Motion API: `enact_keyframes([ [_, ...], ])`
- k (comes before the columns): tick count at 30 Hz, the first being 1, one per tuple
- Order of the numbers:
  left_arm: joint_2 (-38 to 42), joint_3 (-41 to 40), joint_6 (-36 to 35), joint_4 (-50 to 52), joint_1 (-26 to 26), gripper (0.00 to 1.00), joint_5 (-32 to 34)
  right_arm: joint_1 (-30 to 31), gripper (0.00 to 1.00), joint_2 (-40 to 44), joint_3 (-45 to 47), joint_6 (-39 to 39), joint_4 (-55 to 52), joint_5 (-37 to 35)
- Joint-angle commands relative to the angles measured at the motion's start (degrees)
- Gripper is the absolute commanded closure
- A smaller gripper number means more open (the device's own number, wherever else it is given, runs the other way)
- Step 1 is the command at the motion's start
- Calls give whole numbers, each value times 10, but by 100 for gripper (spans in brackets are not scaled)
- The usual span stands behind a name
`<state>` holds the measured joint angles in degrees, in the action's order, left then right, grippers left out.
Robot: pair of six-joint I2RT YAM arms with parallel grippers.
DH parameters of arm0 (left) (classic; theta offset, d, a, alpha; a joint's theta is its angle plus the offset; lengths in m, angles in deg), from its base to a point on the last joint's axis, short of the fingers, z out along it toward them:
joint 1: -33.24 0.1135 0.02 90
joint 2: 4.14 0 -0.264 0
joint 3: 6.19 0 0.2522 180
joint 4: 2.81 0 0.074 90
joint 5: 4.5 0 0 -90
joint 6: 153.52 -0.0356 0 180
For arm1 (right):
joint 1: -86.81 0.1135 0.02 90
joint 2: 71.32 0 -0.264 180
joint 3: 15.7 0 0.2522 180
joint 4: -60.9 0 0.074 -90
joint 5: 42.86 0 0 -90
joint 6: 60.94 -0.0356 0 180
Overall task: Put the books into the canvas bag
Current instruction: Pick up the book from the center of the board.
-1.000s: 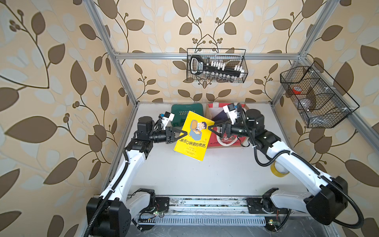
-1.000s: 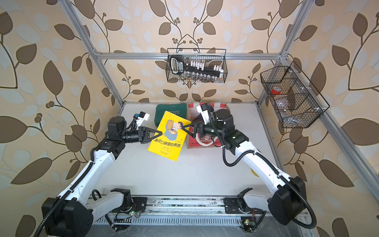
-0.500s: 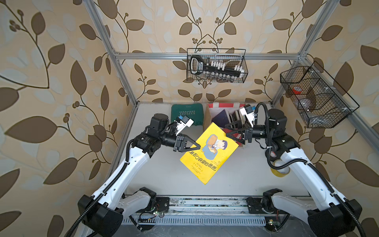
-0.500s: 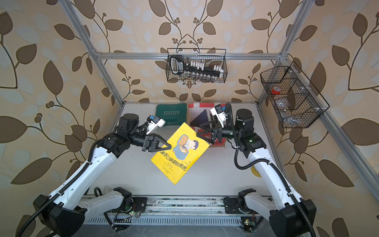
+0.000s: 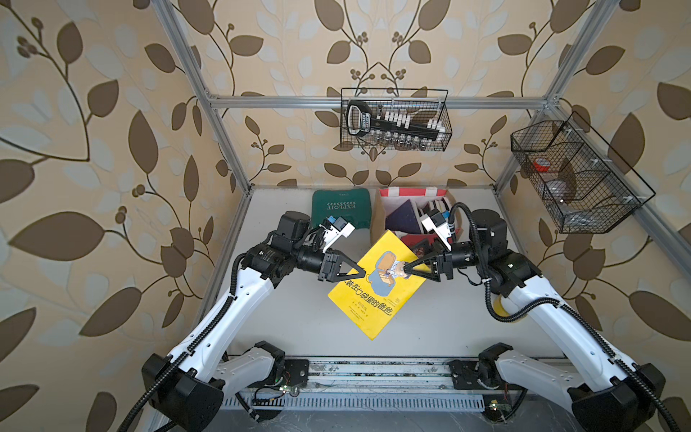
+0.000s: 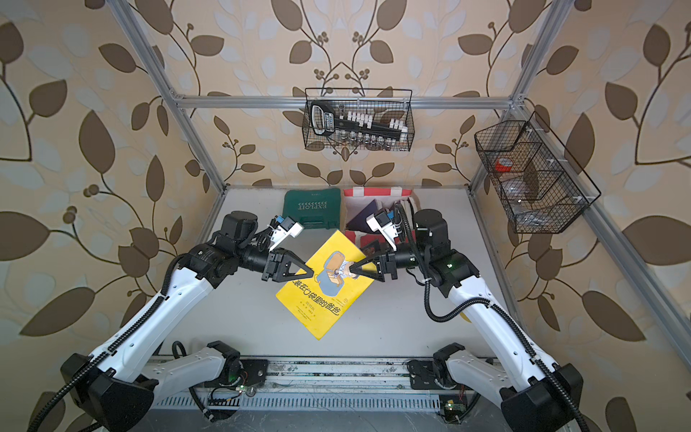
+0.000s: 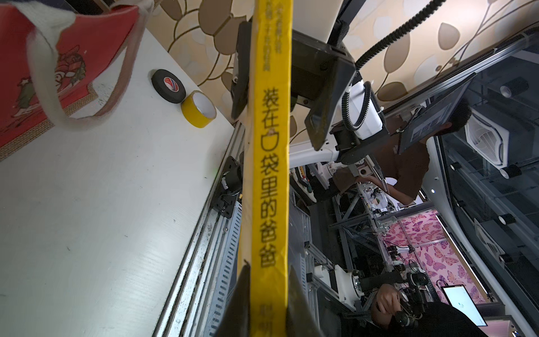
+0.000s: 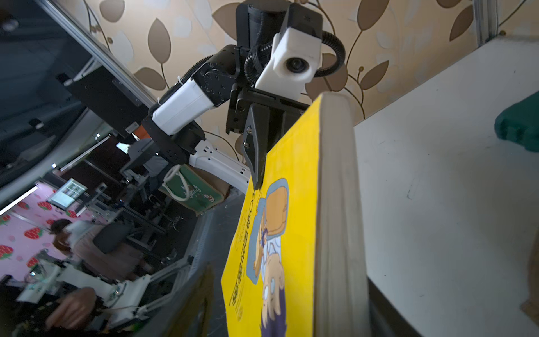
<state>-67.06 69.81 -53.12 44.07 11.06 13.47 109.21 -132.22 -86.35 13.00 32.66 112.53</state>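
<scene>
White counter; canvas bag at its far side, dark books inside; yellow book held above the counter before the bag, cover up, long axis slanting from bag toward near rail; left fingers clamp its spine; right fingers straddle the page edge, gap showing.

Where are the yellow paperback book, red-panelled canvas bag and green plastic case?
Yellow paperback book [image 5: 374,310]: a top view, front cover.
Red-panelled canvas bag [image 5: 411,193]: a top view, far red panel.
Green plastic case [image 5: 342,213]: a top view, lid.
</scene>
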Motion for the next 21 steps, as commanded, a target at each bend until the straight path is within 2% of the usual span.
enact_keyframes([
  [1,3,25,-23,-13,-1,100,-11,3,50,9,2,9,-32,-24],
  [9,-2,24,-26,-8,0,100,-2,3,75,6,-25,53,-135,-67],
  [12,-3,24,-26,-8,0,100,0,3,95,8,-26,61,-152,-73],
  [15,-5,26,-25,-8,2,100,3,2,98,14,-28,59,-151,-81],
  [17,-5,27,-21,-10,7,76,13,2,100,15,-37,48,-138,-84],
  [20,-3,26,-8,-17,19,27,28,-15,100,11,-62,16,-106,-96],
  [21,-1,24,-6,-18,24,19,34,-28,100,10,-70,3,-94,-101],
])
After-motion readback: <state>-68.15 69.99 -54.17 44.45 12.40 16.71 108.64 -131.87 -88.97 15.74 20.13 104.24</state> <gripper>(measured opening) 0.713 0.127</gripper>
